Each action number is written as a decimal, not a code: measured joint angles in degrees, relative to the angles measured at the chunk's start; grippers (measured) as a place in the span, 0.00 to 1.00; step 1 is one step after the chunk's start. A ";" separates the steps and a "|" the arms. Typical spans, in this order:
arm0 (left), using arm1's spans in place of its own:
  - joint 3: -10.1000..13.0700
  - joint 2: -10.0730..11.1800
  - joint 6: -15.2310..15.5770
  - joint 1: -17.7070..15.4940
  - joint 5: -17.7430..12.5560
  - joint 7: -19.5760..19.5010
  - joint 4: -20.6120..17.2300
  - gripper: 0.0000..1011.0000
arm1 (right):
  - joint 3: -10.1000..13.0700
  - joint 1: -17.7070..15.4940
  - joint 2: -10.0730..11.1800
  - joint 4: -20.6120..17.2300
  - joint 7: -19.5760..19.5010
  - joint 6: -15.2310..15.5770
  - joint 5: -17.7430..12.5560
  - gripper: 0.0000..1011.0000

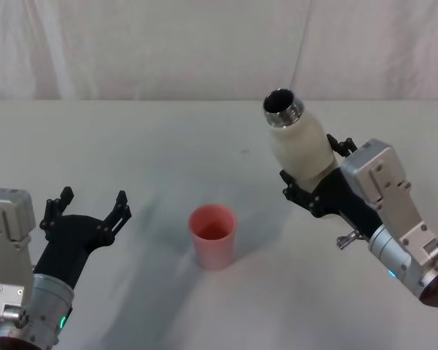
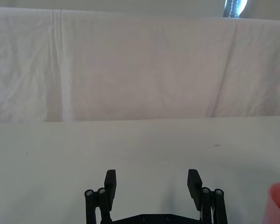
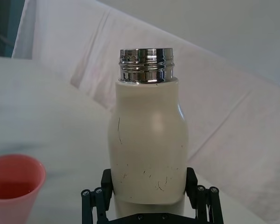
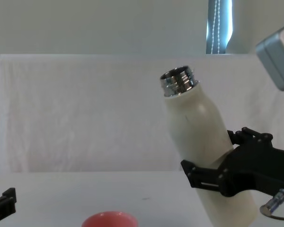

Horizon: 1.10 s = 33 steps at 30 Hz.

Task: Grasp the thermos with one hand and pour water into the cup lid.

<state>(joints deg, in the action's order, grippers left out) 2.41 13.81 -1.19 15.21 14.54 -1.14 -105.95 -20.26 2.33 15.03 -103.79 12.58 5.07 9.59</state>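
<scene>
Pouring well meant my right claw, clamped on the thermos held aloft right of the cup lid on the bench, tipping leftward slowly while my left claw idled spread.

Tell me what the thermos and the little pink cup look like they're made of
The thermos, held in the right gripper, has a cream-white matte body, likely painted metal going by its thin dark scratches. Its threaded neck is bare shiny steel with mirror reflections. The cup lid looks like smooth pink-red plastic with a soft sheen, though coated metal can't be ruled out.
</scene>
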 joint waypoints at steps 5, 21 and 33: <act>0.00 0.00 0.00 0.00 0.00 0.00 0.00 0.99 | -0.70 0.47 0.45 -0.02 0.47 1.13 2.07 0.94; 0.00 0.00 0.00 0.00 0.00 0.00 0.00 0.99 | -3.73 3.83 3.07 0.02 4.14 2.18 8.92 0.94; 0.00 0.00 0.00 0.00 0.00 0.00 0.00 0.99 | -6.30 6.32 4.58 0.25 5.34 5.51 16.14 0.94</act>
<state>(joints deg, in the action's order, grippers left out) 2.41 13.81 -1.19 15.21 14.54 -1.14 -105.95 -26.57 8.65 19.61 -103.54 17.92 10.58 25.72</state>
